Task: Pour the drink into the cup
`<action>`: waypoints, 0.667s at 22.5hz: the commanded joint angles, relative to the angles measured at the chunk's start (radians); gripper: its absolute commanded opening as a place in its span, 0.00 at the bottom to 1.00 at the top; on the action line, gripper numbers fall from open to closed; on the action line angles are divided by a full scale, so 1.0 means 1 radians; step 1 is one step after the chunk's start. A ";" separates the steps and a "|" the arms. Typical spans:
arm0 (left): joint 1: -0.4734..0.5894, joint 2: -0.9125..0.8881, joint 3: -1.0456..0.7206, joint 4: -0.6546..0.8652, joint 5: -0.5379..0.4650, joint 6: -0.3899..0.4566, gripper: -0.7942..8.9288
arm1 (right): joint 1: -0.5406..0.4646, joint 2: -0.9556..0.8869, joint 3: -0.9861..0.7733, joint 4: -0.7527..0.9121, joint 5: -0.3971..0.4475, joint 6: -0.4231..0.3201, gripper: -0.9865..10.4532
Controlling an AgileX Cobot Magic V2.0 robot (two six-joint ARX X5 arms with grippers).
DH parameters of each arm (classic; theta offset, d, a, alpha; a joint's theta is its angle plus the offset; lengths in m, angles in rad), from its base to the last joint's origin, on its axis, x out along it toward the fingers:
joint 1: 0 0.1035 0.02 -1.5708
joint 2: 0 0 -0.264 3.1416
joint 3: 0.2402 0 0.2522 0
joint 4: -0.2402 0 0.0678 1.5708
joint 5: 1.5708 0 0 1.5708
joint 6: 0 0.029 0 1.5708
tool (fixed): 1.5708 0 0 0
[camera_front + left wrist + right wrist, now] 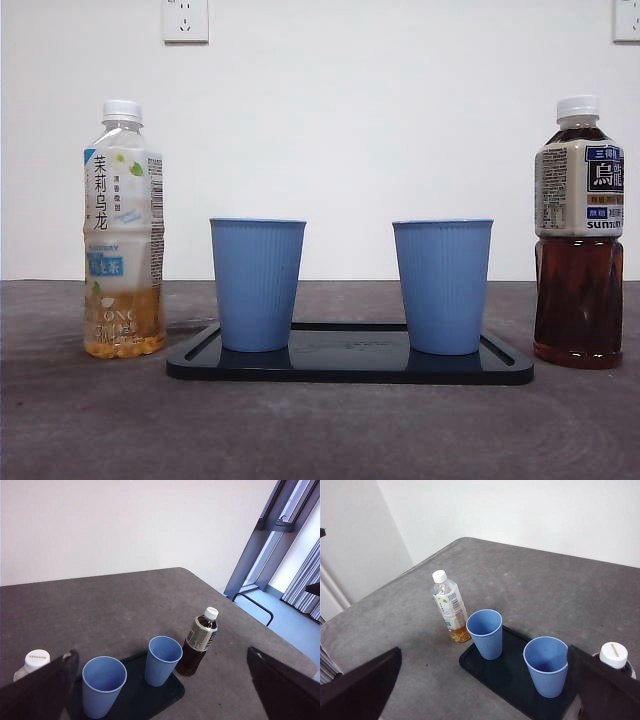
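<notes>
While neither arm shows in the front view, I read the layout as staged for pouring: two blue cups stand upright on a black tray (pixel 350 368), the left cup (pixel 257 284) and the right cup (pixel 442 286) well apart, each with a capped bottle beside the tray on the grey tabletop (pixel 320 430). The pale jasmine tea bottle (pixel 123 232) is nearly empty, with a little amber drink at its base; the dark oolong bottle (pixel 578 236) is mostly full.

From the left wrist view, the left gripper (pixel 160 690) hangs high above the scene, jaws wide apart and holding nothing. It looks down on both cups, the dark bottle (pixel 199 641) just beside the tray and a white cap (pixel 37 659) near one jaw.

From the right wrist view, the right gripper (pixel 480 690) is likewise raised, jaws spread and empty, with the pale bottle (pixel 449 607) beyond the tray (pixel 510 680) and the dark bottle's cap (pixel 613 654) close by. Both caps look closed, so I judge pouring has not begun.
</notes>
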 commanded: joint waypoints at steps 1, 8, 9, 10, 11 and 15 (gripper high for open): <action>-0.004 0.005 0.020 0.014 0.003 0.005 0.65 | 0.004 0.005 0.015 0.004 0.001 0.016 0.55; -0.004 0.007 0.020 -0.019 -0.001 0.021 0.65 | 0.004 0.009 -0.071 0.010 0.125 0.025 0.55; -0.004 0.007 0.020 -0.032 -0.002 0.028 0.65 | 0.004 0.009 -0.103 0.014 0.130 0.025 0.55; -0.004 0.007 0.020 -0.043 -0.002 0.038 0.65 | 0.004 0.008 -0.129 0.021 0.134 0.025 0.55; -0.004 0.007 0.020 -0.061 -0.006 0.052 0.65 | 0.005 0.008 -0.167 0.035 0.135 0.025 0.55; -0.004 0.007 0.017 -0.121 -0.065 0.114 0.64 | 0.005 0.008 -0.328 0.146 0.146 0.030 0.55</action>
